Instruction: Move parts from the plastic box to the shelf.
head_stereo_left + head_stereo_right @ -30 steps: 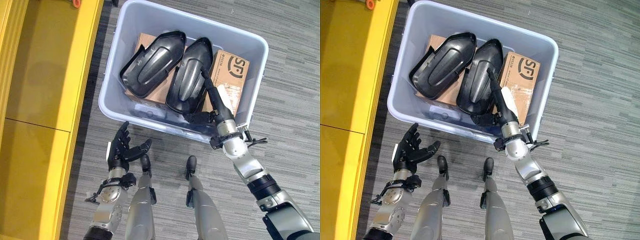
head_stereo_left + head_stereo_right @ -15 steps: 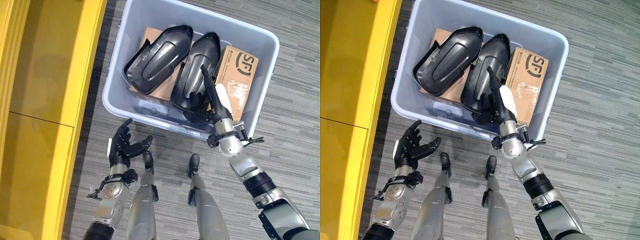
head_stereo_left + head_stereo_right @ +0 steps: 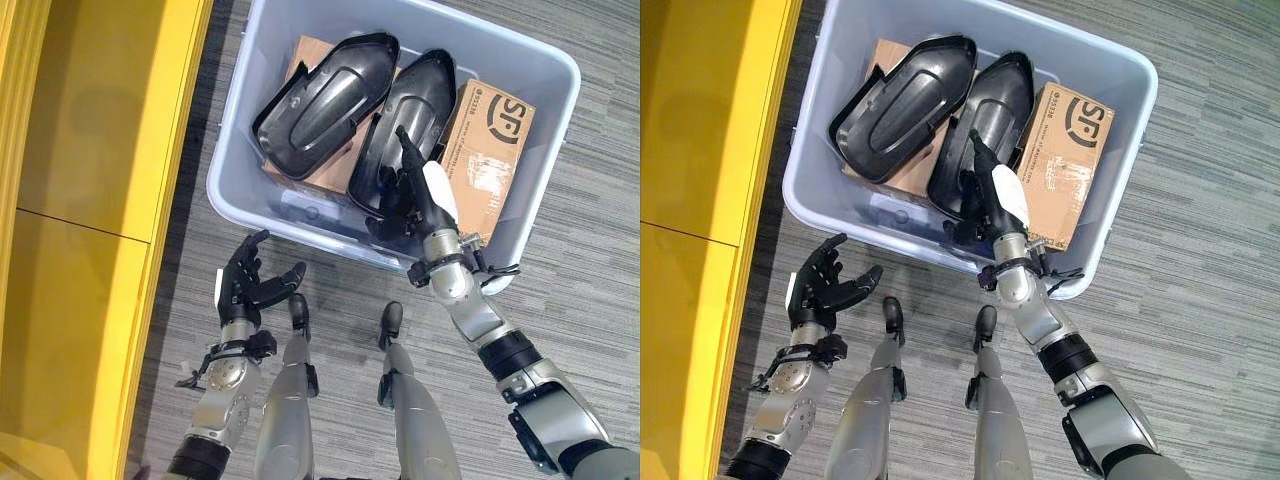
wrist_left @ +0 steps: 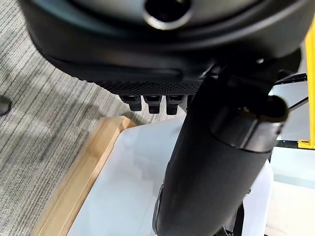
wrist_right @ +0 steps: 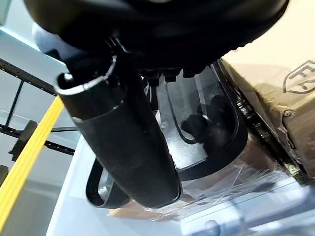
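While grey striped carpet point(image 3: 600, 260) is seen beside a yellow shelf point(image 3: 90, 150) at left, the right hand point(image 3: 415, 195), grip unclear, reaches onto a part point(image 3: 405, 120) in the box point(image 3: 240, 180); the left hand point(image 3: 245, 285) is held open, empty.

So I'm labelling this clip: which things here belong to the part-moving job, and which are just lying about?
Job:
- grey plastic box
- two black moulded plastic shell parts, one nearer the shelf, one under the right hand
- yellow shelf
- right hand, reaching in
- left hand, open, idle

Lying about:
- brown cardboard carton in the box
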